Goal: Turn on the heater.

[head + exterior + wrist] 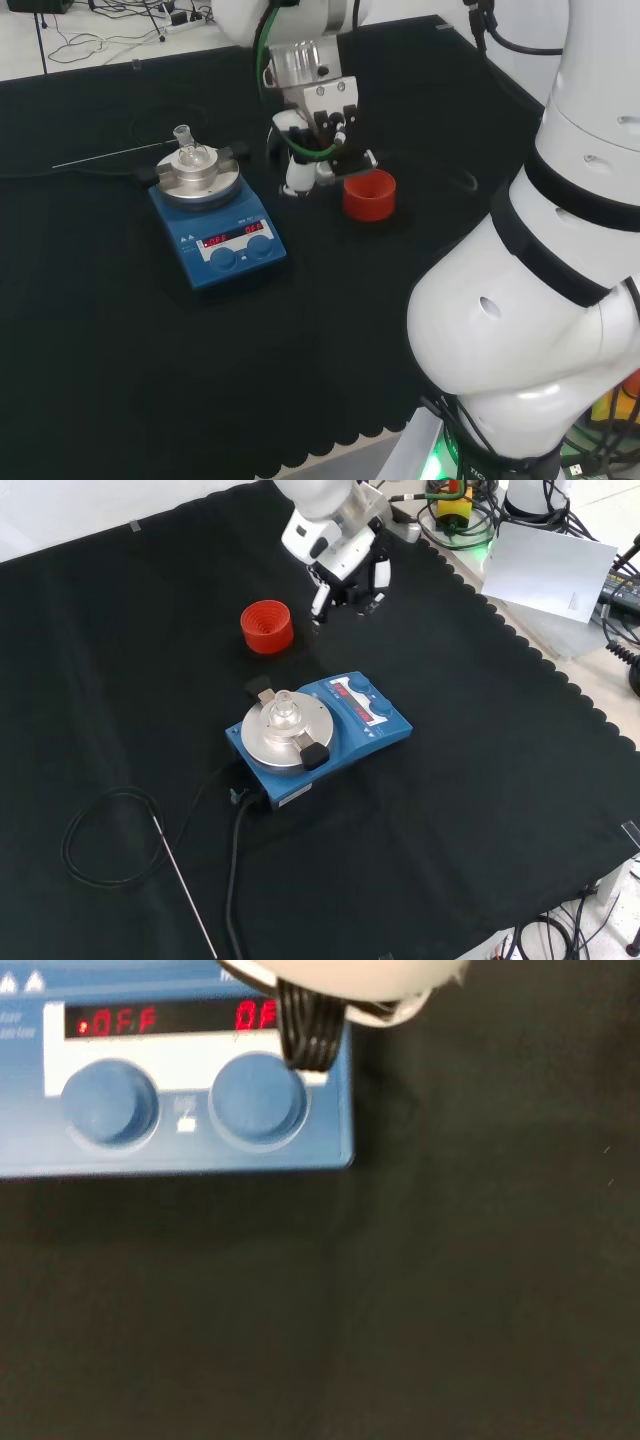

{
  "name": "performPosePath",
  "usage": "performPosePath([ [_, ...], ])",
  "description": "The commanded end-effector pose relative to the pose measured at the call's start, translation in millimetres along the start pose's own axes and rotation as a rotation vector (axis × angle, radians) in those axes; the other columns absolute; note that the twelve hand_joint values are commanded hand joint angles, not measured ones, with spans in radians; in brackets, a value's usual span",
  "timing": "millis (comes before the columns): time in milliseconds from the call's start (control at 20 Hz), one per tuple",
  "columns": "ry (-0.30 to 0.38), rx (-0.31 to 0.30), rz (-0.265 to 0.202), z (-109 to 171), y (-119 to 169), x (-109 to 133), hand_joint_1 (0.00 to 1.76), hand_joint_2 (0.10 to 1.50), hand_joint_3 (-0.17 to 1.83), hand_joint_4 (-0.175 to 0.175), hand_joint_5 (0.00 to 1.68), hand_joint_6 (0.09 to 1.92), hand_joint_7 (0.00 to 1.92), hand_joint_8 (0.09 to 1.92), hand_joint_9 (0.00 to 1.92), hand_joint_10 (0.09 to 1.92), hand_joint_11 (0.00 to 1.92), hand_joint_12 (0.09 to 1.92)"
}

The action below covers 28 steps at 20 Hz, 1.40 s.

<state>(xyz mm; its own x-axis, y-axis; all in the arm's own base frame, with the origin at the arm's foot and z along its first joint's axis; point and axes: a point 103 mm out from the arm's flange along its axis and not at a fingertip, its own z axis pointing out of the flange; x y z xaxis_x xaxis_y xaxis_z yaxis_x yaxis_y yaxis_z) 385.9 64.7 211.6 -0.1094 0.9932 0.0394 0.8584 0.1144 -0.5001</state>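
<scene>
Fingers [300,150] curled (empty) beside heater [217,240]

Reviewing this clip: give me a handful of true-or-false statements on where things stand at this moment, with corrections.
1. A small glass flask sits on the round metal plate of the blue heater. True.
2. The robot hand is pressing a knob. False: it hangs apart from the heater, beside the red ribbed ring.
3. The heater has two round blue knobs. True.
4. The flask stands in the red ribbed ring. False: the ring holds nothing.
5. A thin metal rod lies on the black cloth. True.
</scene>
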Motion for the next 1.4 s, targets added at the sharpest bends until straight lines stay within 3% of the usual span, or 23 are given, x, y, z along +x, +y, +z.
performPosePath([
  [50,-0.078,0.146,-0.120,48,-17,60,1.34,0.73,0.84,-0.101,0.53,0.68,1.48,1.13,1.59,1.06,1.25,1.09],
  [400,-0.100,0.174,-0.159,55,-21,83,1.36,0.73,0.89,-0.077,0.50,0.76,1.53,1.23,1.64,1.16,1.27,1.18],
  [750,-0.107,0.195,-0.161,56,-20,87,1.38,0.72,0.92,-0.050,0.36,0.77,1.54,1.25,1.64,1.19,1.26,1.21],
  [1400,-0.107,0.244,-0.157,68,-7,84,1.39,0.70,0.96,-0.023,0.25,0.51,1.54,1.27,1.64,1.22,1.25,1.23],
])
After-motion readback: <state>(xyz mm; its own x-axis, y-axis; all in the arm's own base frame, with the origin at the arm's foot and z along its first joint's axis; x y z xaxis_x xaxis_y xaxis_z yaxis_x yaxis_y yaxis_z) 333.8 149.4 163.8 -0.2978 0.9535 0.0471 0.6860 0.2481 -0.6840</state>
